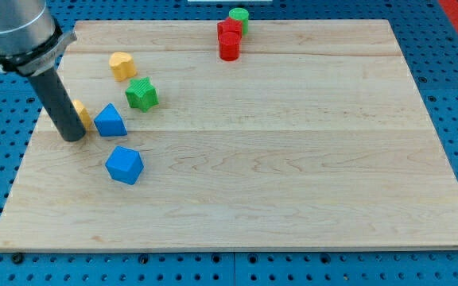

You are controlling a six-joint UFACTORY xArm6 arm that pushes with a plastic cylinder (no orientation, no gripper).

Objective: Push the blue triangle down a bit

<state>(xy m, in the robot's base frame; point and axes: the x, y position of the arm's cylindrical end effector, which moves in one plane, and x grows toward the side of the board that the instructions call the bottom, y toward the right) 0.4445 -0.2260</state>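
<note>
Our tip beside the blue triangle

Our tip (71, 137), a bare rod holding nothing, rests on the wooden table (293, 175); the blue triangle (110, 121) sits just right of it, the blue cube (124, 165) below-right.

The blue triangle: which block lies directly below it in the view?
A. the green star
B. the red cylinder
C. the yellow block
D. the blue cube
D: the blue cube lies just below the blue triangle, nearer the view's bottom.
</note>
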